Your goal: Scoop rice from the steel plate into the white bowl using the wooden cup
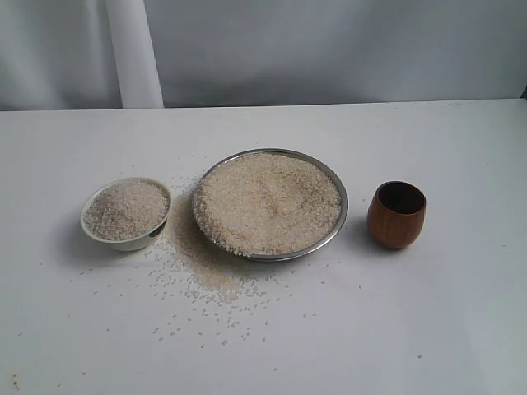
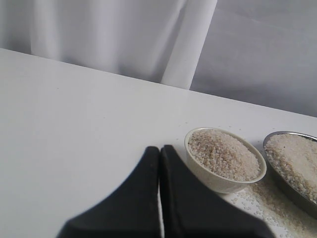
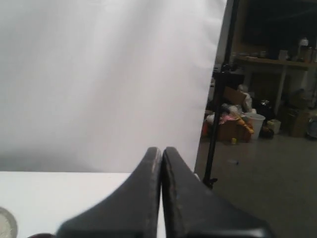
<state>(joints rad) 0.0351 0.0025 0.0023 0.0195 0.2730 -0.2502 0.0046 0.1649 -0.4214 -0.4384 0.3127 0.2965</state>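
The steel plate (image 1: 333,183) sits mid-table, heaped with rice (image 1: 268,202). Left of it stands the white bowl (image 1: 125,240), filled with rice, and loose grains (image 1: 210,276) lie scattered on the table between and in front of them. The wooden cup (image 1: 396,215) stands upright and empty to the right of the plate. Neither arm shows in the exterior view. My left gripper (image 2: 159,148) is shut with nothing in it, held above the table, short of the white bowl (image 2: 218,178); the steel plate (image 2: 292,191) shows beyond. My right gripper (image 3: 161,150) is shut and empty, held up high.
A white backdrop with a white post (image 1: 134,51) stands behind the table. In the right wrist view the table's edge (image 3: 163,223) gives way to a dark floor, a black stand pole (image 3: 218,99) and a cluttered room.
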